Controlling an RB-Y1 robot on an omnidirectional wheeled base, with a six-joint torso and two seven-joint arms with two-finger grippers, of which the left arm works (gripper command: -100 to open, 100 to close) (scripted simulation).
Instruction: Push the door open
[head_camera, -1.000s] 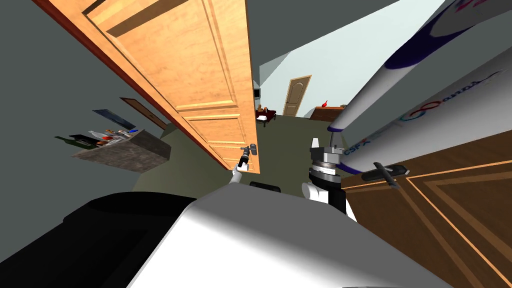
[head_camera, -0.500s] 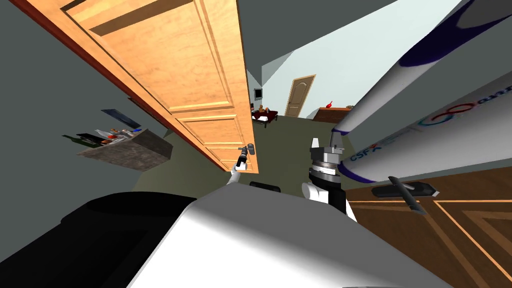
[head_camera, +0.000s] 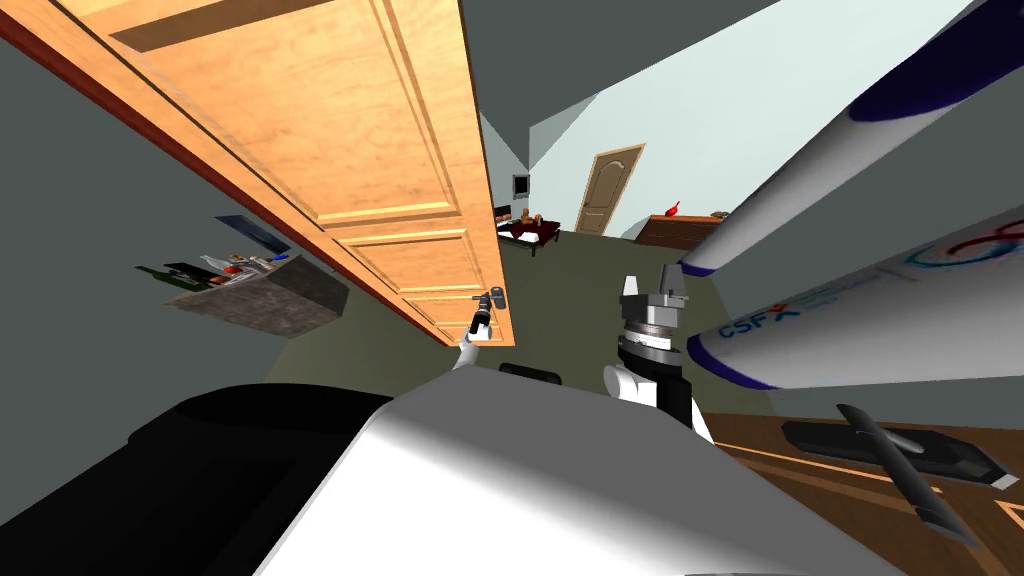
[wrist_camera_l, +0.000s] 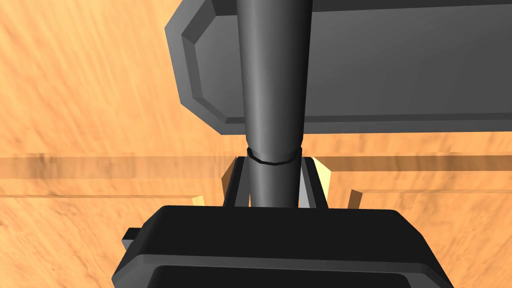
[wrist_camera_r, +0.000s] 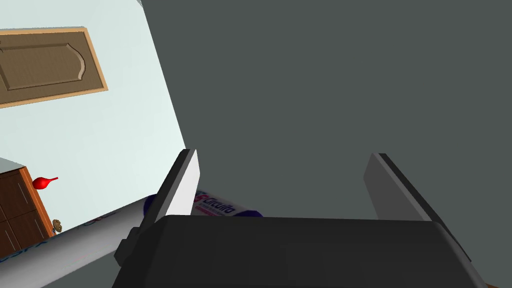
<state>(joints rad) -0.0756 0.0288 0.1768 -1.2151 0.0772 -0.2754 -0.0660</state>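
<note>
Pushing: left gripper (wrist_camera_l: 274, 172), fingers clamped on the dark handle (wrist_camera_l: 274, 90) of the orange door (head_camera: 380, 150), at my left.
Change: doorway gap wider than a second ago; opening progresses.
Right gripper (wrist_camera_r: 282, 155): fingers apart, empty.

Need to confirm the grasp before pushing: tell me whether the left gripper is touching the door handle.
Touching. In the left wrist view, the left gripper clamps the dark door handle, fingers pressed on both sides.
</note>
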